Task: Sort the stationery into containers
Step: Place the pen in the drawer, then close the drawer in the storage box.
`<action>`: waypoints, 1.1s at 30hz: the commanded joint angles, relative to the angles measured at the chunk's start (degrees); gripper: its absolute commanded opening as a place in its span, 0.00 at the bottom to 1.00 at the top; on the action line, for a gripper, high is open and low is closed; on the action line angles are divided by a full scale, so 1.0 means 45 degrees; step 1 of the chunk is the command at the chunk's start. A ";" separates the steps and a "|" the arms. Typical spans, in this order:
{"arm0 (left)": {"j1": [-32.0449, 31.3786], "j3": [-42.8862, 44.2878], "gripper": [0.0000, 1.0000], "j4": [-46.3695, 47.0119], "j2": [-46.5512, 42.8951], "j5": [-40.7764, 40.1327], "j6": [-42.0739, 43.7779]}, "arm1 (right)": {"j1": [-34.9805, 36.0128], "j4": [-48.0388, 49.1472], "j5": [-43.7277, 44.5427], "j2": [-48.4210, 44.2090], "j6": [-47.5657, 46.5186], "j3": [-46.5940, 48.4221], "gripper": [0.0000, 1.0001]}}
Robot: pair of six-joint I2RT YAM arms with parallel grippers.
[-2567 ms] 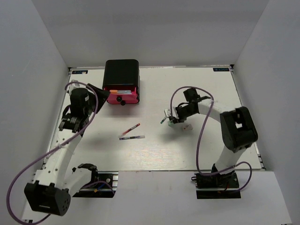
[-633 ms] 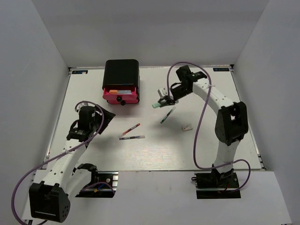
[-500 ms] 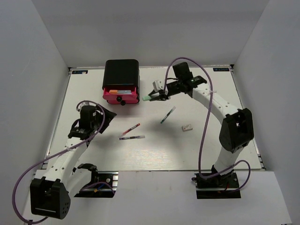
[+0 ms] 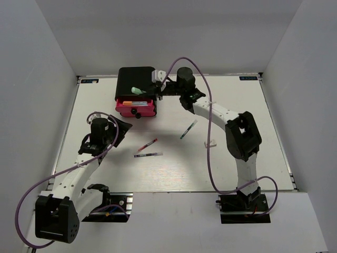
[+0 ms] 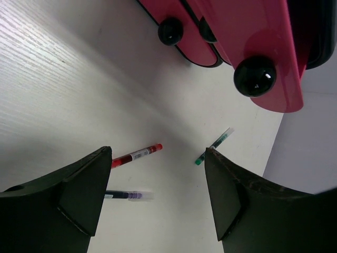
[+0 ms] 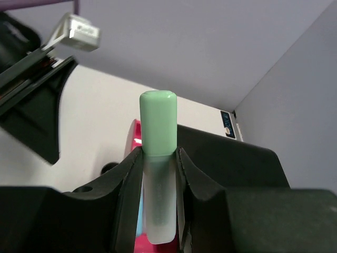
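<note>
The black box (image 4: 136, 78) stands at the far left-centre, its top pink drawer (image 4: 137, 108) pulled open with an orange-capped marker (image 4: 127, 102) and a light blue marker (image 4: 140, 101) inside. My right gripper (image 4: 145, 90) is shut on the mint green marker (image 4: 137, 90) (image 6: 158, 121), holding it over the box just behind the open drawer. My left gripper (image 4: 114, 132) (image 5: 158, 195) is open and empty above the table. A red pen (image 4: 146, 146) (image 5: 136, 154), a dark pen (image 4: 148, 154) (image 5: 126, 195), a green pen (image 4: 188, 128) (image 5: 213, 146) and a white eraser (image 4: 210, 143) lie on the table.
White walls enclose the table on three sides. The left wrist view shows the pink drawer fronts (image 5: 263, 31) with black knobs (image 5: 255, 75) above and ahead of my left fingers. The right wrist view shows the box's black top (image 6: 237, 153) under the marker.
My right arm picked the mint marker up from mid-table and swung left to the box. My left arm lowered toward the table, staying left of centre.
</note>
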 commanded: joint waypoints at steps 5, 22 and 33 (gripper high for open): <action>-0.0038 -0.0375 0.81 0.0631 -0.0211 0.0157 -0.0287 | 0.0178 0.2590 0.0630 0.1348 0.2047 0.1702 0.00; -0.0038 0.1459 0.78 0.3227 0.2620 0.0528 0.0241 | 0.0042 -0.0885 -0.1030 0.1721 0.0426 0.2271 0.90; -0.0038 0.2104 0.55 0.4304 0.4319 0.0919 0.0631 | -0.0856 -0.0361 -0.0581 -0.1071 0.1948 -0.0321 0.36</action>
